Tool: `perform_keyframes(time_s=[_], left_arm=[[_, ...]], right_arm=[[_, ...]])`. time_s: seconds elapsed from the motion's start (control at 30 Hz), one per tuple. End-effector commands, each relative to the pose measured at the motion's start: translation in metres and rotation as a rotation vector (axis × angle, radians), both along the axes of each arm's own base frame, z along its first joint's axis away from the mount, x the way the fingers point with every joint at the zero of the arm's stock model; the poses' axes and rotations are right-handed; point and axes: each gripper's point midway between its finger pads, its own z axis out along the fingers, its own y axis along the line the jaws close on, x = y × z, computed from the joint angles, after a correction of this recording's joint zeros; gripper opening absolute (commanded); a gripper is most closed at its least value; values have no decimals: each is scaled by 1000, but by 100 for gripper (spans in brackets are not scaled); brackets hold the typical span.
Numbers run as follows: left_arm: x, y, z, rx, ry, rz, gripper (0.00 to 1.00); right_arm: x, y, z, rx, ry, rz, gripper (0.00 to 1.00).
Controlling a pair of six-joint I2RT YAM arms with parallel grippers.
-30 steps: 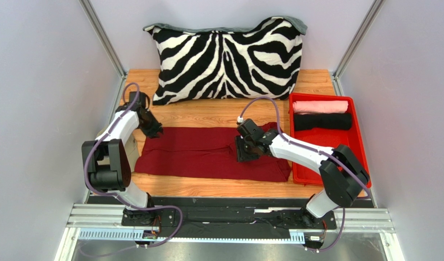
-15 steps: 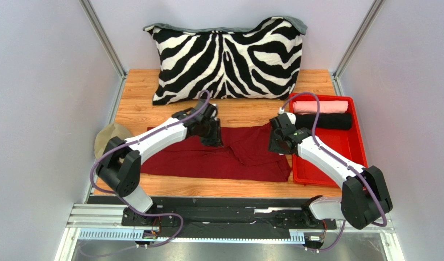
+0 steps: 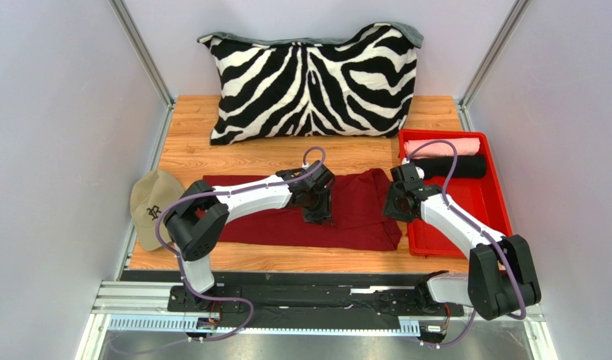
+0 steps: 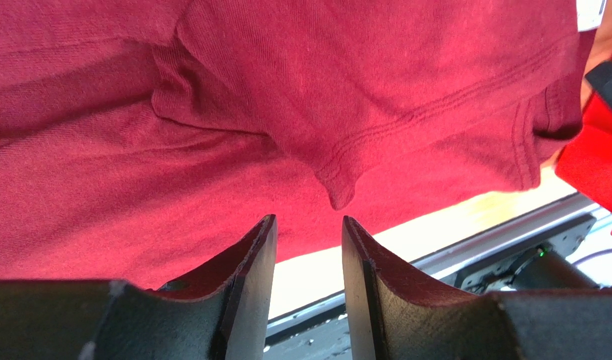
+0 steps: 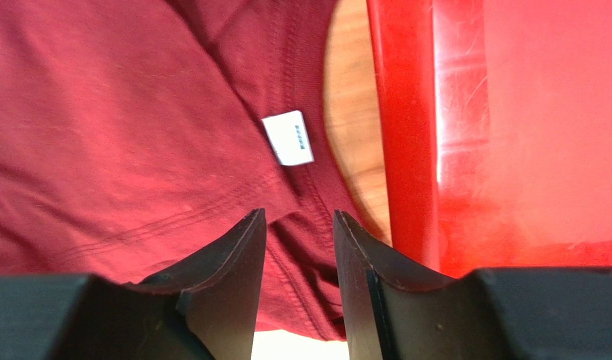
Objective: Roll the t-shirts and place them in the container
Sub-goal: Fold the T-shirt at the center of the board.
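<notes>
Since left arm swung in from far left edge, khaki cap (image 3: 152,208) now uncovered; left gripper (image 3: 317,216) over middle of maroon t-shirt (image 3: 264,226), fingers parted, nothing between. Right gripper (image 3: 394,210) shifted to shirt's right edge beside red tray (image 3: 491,221), fingers parted, empty. Shirt lies on table (image 3: 211,154), right part folded over

Zebra pillow (image 3: 309,79), khaki cap (image 3: 153,206), red tray (image 3: 485,196)

2 white-shelled arms (image 3: 249,196), black joints (image 3: 194,229), looping purple cables (image 3: 437,142), black wedge-shaped fingers (image 4: 245,292)
</notes>
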Motion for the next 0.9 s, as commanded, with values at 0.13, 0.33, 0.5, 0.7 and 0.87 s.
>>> perform_keyframes(time_s=[0.13,0.33,0.5,0.7,0.87], left_arm=[[13,-21,4,-25,-26,51,43],[19,-25,-1,-20,-33,63,40],[20,-30,-2,-29,-22,66,35],[19,-32,-6,-31,-10,66,31],[18,-32,-11,-24,3,65,29]], right_arm=[[2,-9,3,25,-40,-8,43],[9,11,3,104,-46,18,34],[10,12,-8,96,-24,22,33],[12,15,-20,93,-1,25,32],[15,18,-21,88,-1,29,28]])
